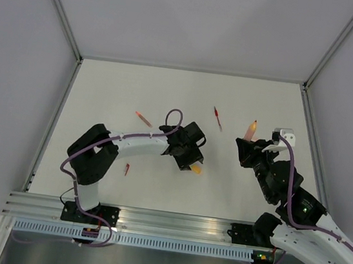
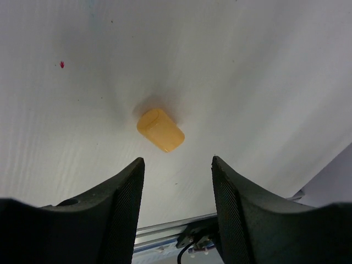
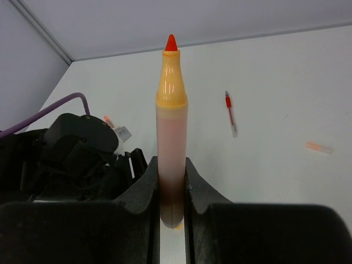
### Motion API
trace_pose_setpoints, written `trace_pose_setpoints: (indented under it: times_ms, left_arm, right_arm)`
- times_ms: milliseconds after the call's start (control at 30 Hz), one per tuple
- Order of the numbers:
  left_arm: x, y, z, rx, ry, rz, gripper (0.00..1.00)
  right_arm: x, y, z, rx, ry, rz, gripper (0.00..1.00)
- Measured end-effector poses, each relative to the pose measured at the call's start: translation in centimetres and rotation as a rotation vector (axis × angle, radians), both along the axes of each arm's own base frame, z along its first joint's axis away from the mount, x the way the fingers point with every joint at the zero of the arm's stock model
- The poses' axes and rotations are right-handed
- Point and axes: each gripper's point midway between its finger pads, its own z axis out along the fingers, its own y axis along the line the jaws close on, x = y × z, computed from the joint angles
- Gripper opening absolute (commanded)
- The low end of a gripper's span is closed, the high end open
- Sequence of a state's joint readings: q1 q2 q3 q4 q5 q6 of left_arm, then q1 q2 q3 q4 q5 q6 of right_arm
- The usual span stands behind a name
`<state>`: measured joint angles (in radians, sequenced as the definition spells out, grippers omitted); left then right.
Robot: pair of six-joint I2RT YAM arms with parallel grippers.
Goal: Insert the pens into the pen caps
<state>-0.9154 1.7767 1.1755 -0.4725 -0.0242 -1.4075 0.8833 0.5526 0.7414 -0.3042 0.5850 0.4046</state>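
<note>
Left gripper point(image 2: 177, 160): jaws apart, holding nothing, both black fingers point(image 2: 124, 192) clear of the cap.
Orange cap point(image 2: 160, 130): a short stubby tube lying on its side on the white table point(image 2: 264, 71), just ahead of the left fingertips and in line with the gap between them. In the top view it shows at the lower right of the left gripper point(image 1: 192, 162), just beside it, near the middle of the frame point(image 1: 195, 169).
Right gripper point(image 3: 170, 162): closed on the orange pen, one finger on each side of the lower barrel.
Orange pen point(image 3: 171, 126): stands straight up in the middle of the right wrist view, peach barrel, orange collar, red tip uppermost. In the top view it sticks out of the right gripper point(image 1: 248, 143) toward the upper edge of the frame, right of centre point(image 1: 250, 130).
Red pen point(image 1: 217, 118): slim, lying loose on the table above centre, between the two grippers and apart from both. The right wrist view has it right of the held pen point(image 3: 231, 113).
Peach stick point(image 1: 143, 118): slim, lying flat, upper left of the left gripper. Whether it is a pen or a cap cannot be told. In the right wrist view it is at the left, just beyond the left gripper.
Small red stub point(image 1: 126, 169): lies alone at lower left of the table, beside the left arm point(image 1: 136, 141); too small to make out.
Purple cable point(image 1: 175, 115): loops above the left wrist.
</note>
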Motion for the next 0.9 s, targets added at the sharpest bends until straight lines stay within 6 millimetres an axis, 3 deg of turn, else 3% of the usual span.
trace_pose_setpoints:
  times_ms: [167, 600, 900]
  left_arm:
    - [-0.1, -0.8, -1.8, 0.088, 0.115, 0.082, 0.58]
    - [-0.6, 0.7, -4.2, 0.212, 0.205, 0.214, 0.62]
    - [-0.6, 0.1, -4.3, 0.202, 0.209, 0.229, 0.57]
  right_arm:
    - [-0.2, -0.3, 0.0, 0.006, -0.004, 0.000, 0.00]
    - [-0.4, -0.5, 0.0, 0.012, -0.010, 0.001, 0.00]
    - [-0.4, -0.4, -0.2, 0.007, -0.005, 0.003, 0.00]
